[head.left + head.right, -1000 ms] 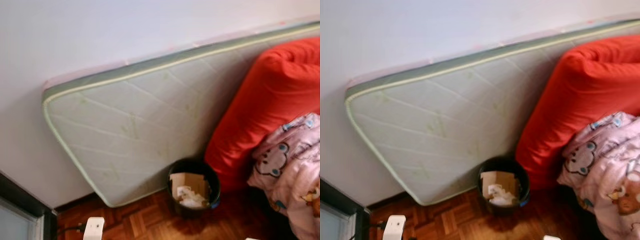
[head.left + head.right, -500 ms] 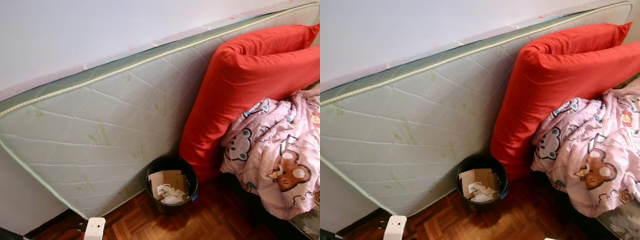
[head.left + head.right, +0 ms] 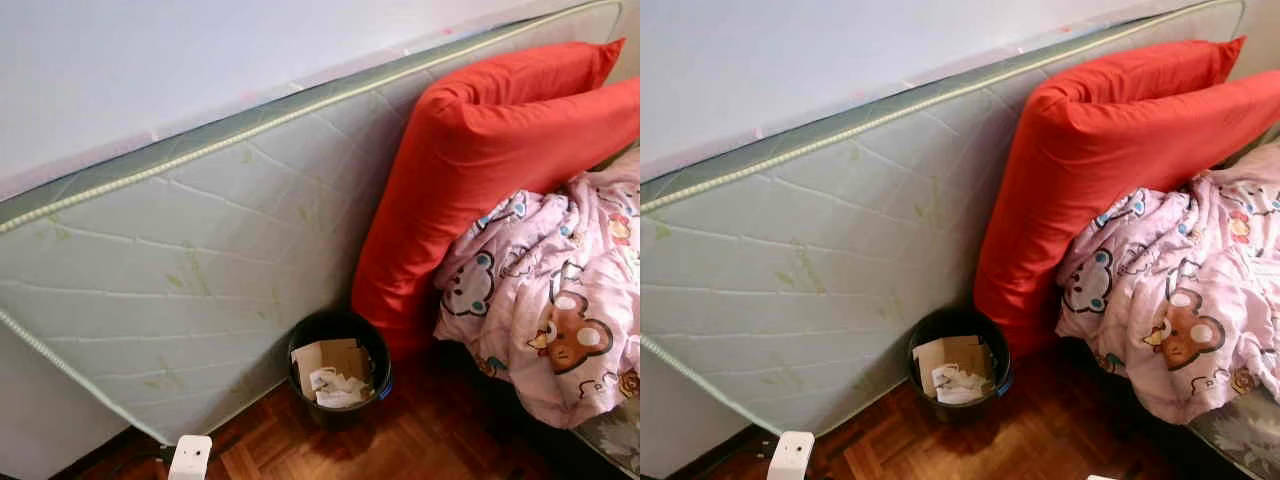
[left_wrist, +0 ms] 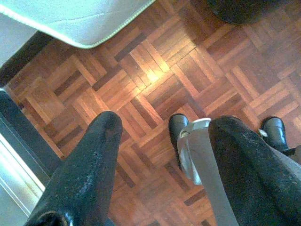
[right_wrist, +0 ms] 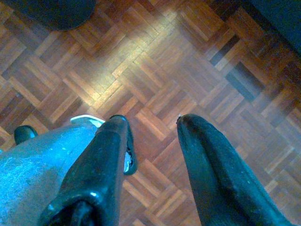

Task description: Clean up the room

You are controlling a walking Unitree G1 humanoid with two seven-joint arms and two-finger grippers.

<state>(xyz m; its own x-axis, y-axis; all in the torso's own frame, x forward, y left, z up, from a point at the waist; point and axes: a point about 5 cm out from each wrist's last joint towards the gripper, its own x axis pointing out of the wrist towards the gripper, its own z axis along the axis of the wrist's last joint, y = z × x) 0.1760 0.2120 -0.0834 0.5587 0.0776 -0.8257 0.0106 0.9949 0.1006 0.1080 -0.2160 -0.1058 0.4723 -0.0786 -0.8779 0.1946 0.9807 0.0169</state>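
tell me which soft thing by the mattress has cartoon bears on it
The pink blanket, lying right of the plain red pillow; the mattress only has quilting.

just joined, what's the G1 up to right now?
Nothing is being handled. The head camera faces a mattress leaning on the wall, red pillows, a pink bear-print blanket, and a black bin of cardboard and paper on the parquet floor. The left gripper and right gripper hang open over the floor, holding nothing.

Both arms down, jaws apart
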